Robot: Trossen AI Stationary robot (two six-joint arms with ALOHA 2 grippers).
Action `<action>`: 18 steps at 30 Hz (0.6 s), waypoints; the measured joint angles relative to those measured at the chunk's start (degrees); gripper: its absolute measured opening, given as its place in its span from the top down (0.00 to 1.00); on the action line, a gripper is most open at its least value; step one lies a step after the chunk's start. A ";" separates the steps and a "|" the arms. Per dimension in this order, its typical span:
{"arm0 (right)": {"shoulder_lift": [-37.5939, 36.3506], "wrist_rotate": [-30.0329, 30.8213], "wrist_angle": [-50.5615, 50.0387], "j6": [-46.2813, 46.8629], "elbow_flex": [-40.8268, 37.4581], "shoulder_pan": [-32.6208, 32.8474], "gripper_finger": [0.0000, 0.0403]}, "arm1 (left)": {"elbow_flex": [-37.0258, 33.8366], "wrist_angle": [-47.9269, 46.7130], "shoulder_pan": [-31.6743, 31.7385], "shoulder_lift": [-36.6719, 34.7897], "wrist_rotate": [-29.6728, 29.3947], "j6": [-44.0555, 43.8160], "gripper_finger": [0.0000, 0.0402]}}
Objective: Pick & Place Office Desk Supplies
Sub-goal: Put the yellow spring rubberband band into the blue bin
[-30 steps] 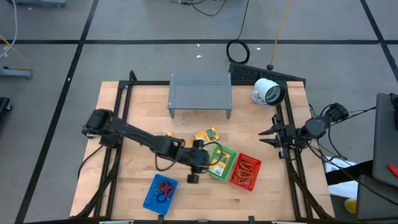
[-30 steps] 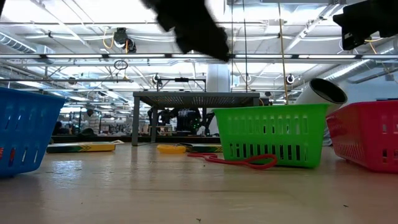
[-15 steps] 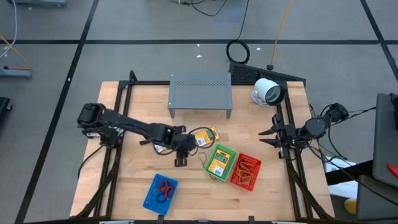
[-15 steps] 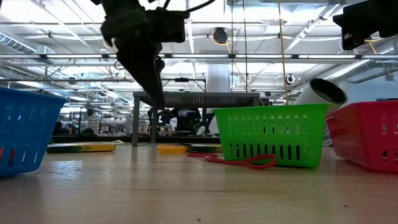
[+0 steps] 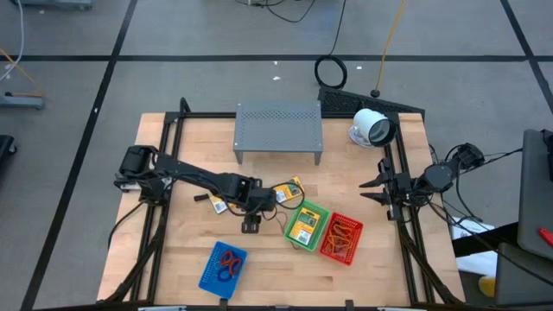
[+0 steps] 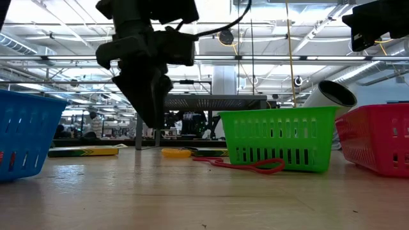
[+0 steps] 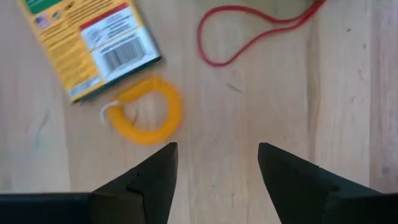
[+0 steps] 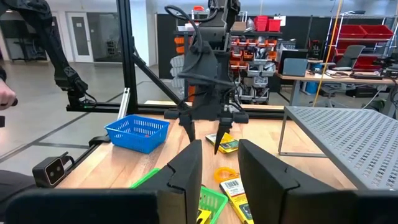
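Note:
My left gripper (image 5: 251,225) hangs open above the bare wood, left of the green basket (image 5: 318,212), fingers pointing down (image 6: 153,121). In its wrist view (image 7: 217,163) a yellow coiled ring (image 7: 146,112), a yellow packet with a barcode (image 7: 87,46) and a red rubber band loop (image 7: 249,31) lie flat on the table just ahead of the fingertips. The low view shows the ring (image 6: 176,153) and the red band (image 6: 246,165) beside the green basket (image 6: 281,137). Another yellow packet (image 5: 289,187) lies farther back. My right gripper (image 5: 367,188) waits open at the table's right edge (image 8: 221,165).
A packet lies in the green basket (image 5: 302,227). The red basket (image 5: 341,238) holds bands and the blue basket (image 5: 223,266) holds scissors. The grey perforated shelf (image 5: 278,128) and the tipped white cup are at the far side. A small yellow packet (image 5: 216,206) lies under the left arm.
My left gripper has moved from beside the green basket toward the table's left and slightly toward the far edge. It has come down closer to the table, fingers pointing down. The ring, packets and red band have stayed put.

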 joint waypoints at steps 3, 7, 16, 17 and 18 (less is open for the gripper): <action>0.02 0.01 0.02 0.00 0.01 0.00 0.76 | 1.54 0.10 0.34 1.58 0.15 2.06 0.45; 0.02 0.02 0.02 0.00 0.02 0.01 0.77 | 3.25 -0.38 1.87 3.79 1.00 3.20 0.45; 0.01 0.00 0.04 0.00 0.02 0.02 0.77 | 10.15 -4.32 4.63 9.21 4.87 5.31 0.47; 0.02 0.01 0.00 0.01 0.01 0.01 0.77 | 10.60 -4.60 4.75 9.62 4.87 5.27 0.47; 0.02 0.02 0.02 0.00 0.01 0.01 0.76 | 10.72 -4.76 4.89 9.89 4.91 5.20 0.46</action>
